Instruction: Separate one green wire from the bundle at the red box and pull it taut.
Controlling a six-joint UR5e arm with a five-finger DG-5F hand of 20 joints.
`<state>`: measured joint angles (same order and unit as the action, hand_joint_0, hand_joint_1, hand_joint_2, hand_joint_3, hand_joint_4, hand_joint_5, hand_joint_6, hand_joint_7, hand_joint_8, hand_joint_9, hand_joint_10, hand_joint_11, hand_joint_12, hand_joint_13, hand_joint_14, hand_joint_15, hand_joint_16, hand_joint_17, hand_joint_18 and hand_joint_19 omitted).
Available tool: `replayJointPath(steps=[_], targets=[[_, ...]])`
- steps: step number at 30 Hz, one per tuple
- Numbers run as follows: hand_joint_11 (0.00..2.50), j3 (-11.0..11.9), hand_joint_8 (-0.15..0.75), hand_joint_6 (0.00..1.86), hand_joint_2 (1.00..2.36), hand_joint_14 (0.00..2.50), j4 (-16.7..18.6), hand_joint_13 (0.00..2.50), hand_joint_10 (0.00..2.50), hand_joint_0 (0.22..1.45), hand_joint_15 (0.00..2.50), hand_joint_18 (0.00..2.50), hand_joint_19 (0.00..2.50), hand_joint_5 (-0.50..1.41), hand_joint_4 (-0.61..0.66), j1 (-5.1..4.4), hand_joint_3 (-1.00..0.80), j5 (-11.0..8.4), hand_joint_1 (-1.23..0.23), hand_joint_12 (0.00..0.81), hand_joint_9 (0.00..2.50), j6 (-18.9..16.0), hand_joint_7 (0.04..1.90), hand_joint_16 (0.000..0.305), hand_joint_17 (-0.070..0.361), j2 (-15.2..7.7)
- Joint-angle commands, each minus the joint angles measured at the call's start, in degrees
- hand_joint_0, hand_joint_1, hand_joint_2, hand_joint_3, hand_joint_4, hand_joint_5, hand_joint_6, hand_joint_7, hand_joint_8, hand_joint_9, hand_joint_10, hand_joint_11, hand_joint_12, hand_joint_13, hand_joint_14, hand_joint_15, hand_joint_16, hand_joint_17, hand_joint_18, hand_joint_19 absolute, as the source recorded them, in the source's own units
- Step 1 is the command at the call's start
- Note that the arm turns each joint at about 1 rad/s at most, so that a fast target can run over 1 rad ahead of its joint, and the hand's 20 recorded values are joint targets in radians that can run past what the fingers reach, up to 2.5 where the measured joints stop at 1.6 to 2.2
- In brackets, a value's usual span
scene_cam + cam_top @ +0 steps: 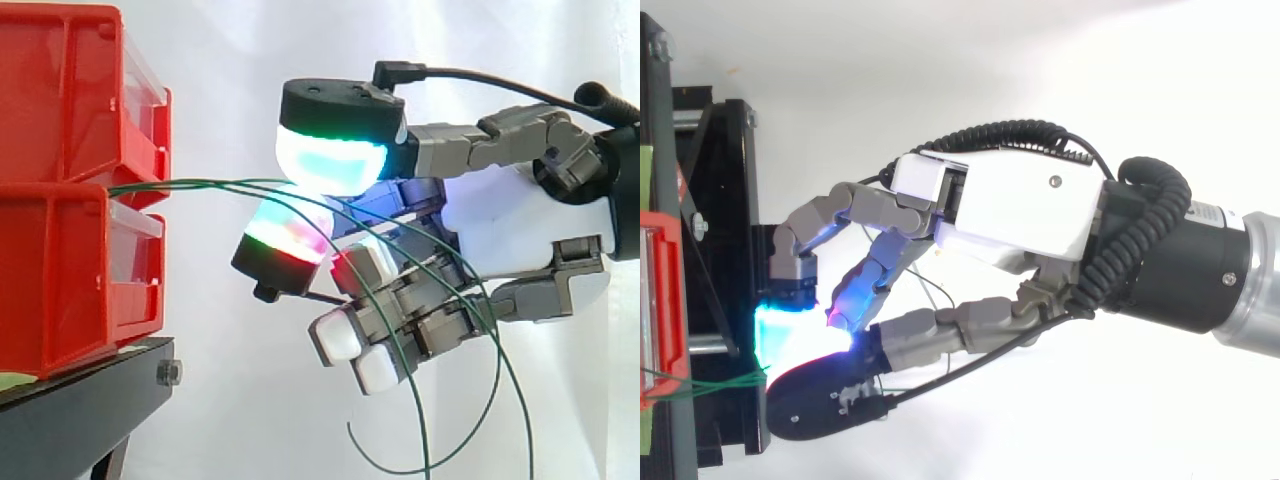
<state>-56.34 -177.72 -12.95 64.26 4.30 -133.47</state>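
Far left, side view: two red bins, upper (60, 100) stacked on lower (60, 280), both on a black stand (80, 410) with a bolt head (168, 373) at its front edge. White curtain (230, 60) behind.

The green wires (200, 183) come out of the seam between the two bins. They run right as a close bundle, nearly level with a slight upward bow, as far as the hand. In the top view the same wires (710, 384) leave the red bin's edge (660, 300) and cross the stand (730, 200) toward the glowing pads.

The hand (500, 230) reaches in from the right, palm white, fingers curled. The large black-capped thumb pad (335, 160), glowing cyan and green, sits just above a second pad (290, 235) glowing green and red. The two nearly meet, and the wires pass between them, pinched there. How many strands lie inside the pinch cannot be made out. The other fingers (345, 335) are folded under, pads white, one showing red, with wire strands draped across them.

Right of the pinch the wires go slack. They arc down across the folded fingers and hang in long loose loops below the hand. One end curls back up at lower centre, and the others run out of the bottom edge.

Top view: the hand (1010, 215) points left at the stand, cyan glow at its fingertips. The arm's silver flange (1250, 290) enters from the right edge.
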Motion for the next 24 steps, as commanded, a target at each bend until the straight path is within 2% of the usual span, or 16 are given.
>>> replayJointPath(steps=[1,5,11,19,24], targets=[[0.92,0.01,0.293,0.91,1.01,0.02,-0.17,0.97,0.02,0.58,0.61,0.78,0.71,-0.14,0.12,0.03,-0.39,-0.01,-0.62,0.357,1.21,-0.08,0.95,0.054,0.122,-0.04],[0.92,0.01,0.293,0.9,1.01,0.02,-0.17,0.97,0.03,0.59,0.61,0.78,0.71,-0.14,0.11,0.12,-0.36,-0.01,-0.6,0.358,1.21,-0.08,0.99,0.054,0.121,-0.04],[0.92,0.01,0.298,0.9,1.02,0.02,-0.08,0.97,0.03,0.6,0.62,0.78,0.7,-0.14,0.1,0.2,-0.2,0.16,-0.66,0.358,1.21,0.01,1.06,0.054,0.121,-0.04],[0.84,0.01,0.286,0.89,1.02,0.02,0.01,1.0,0.02,0.59,0.59,0.84,0.68,-0.1,-0.07,-0.06,-0.05,-0.1,-0.75,0.366,1.24,-1.05,1.13,0.058,0.13,-0.04],[0.82,0.01,0.291,0.89,1.02,0.02,-0.08,1.0,0.02,0.6,0.57,0.85,0.66,-0.1,-0.06,-0.06,-0.04,-0.01,-0.76,0.369,1.24,-1.4,1.14,0.059,0.133,0.14]])
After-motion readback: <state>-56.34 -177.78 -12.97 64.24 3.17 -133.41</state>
